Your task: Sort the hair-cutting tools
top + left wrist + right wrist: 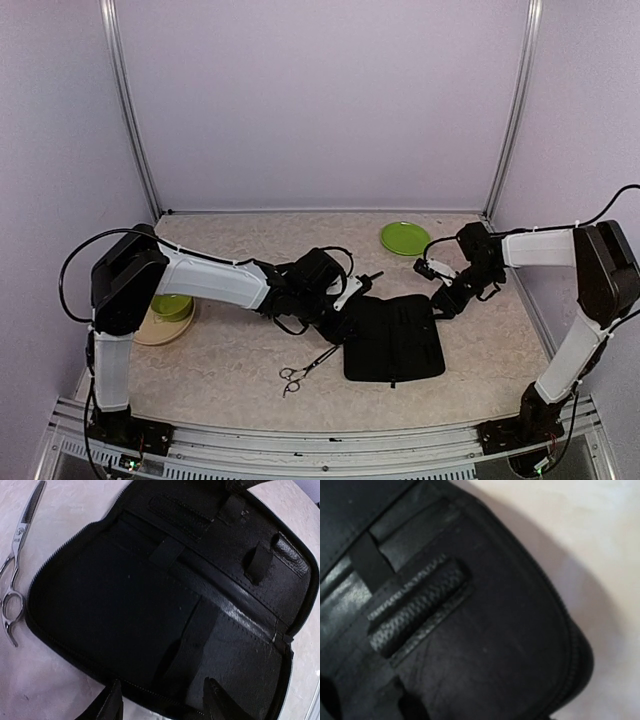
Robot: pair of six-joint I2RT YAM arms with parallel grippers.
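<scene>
Top view, scissors [310,366]: on the table at 8 o'clock from the open black case [393,340], just beside it.
Top view, right gripper [447,297]: at the case's 1 o'clock corner; jaws cannot be told.
Left wrist, left gripper [162,700]: fingers apart, seemingly over the case's edge.
Left wrist, scissors: at 10 o'clock, off the case.
Right wrist, case: one rounded corner fills the view.

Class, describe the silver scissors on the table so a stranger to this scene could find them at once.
Find the open black case in the middle of the table. Off its near left corner, flat on the table and apart from it, lie the scissors. They are the only slim silver thing in view, with ring handles and a toothed blade.
</scene>
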